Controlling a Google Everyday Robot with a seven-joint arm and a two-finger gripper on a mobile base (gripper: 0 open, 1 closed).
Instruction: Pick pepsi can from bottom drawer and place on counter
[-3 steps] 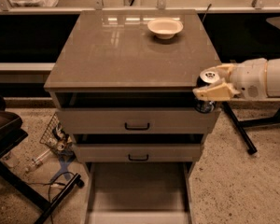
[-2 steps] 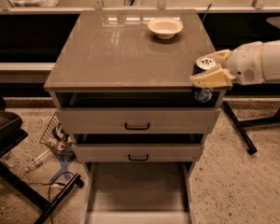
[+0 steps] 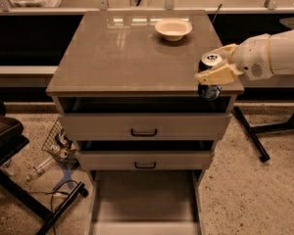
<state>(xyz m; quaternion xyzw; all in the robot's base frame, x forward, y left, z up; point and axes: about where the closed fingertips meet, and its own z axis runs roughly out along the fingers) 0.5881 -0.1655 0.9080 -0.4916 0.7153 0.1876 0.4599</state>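
Since the earlier frames, the tool [image 3: 208, 65] has carried the pepsi can [image 3: 209, 91] upward and a little leftward, and it now hangs at the near right corner of the worktop [image 3: 122, 53]. Its two cream fingers [image 3: 219, 75] are clamped on the can's sides, with the silver top showing between them. The can is out of the top drawer [image 3: 144, 199], so the pick looks done. Carrying the can inward over the surface, setting it down and letting go remain. The can's base appears level with the worktop's edge, so that corner is the likely snag unless the can is lifted higher. A cream bowl [image 3: 173, 28] sits at the far right, well apart from the can. The two upper drawers [image 3: 143, 126] also stand slightly open beneath.
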